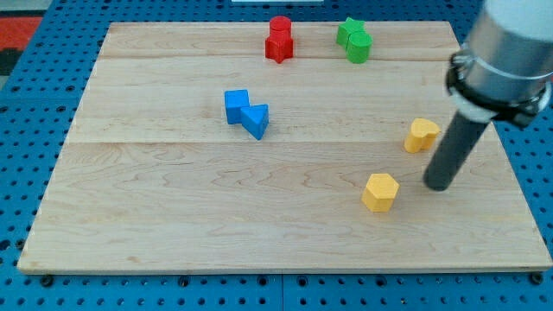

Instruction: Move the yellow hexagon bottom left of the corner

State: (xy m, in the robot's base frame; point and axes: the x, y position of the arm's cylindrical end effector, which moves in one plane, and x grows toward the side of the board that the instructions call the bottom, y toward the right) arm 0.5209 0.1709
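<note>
The yellow hexagon (380, 191) lies on the wooden board (173, 216) at the lower right, apart from the other yellow block (422, 135), which sits above and to its right. My tip (436, 185) rests on the board just right of the hexagon, with a small gap between them. The rod rises up and right to the arm's grey body at the view's right edge.
Two blue blocks (246, 111) touch each other left of centre. Two red blocks (278, 39) and two green blocks (353, 40) stand near the board's top edge. A blue pegboard (26, 130) surrounds the board.
</note>
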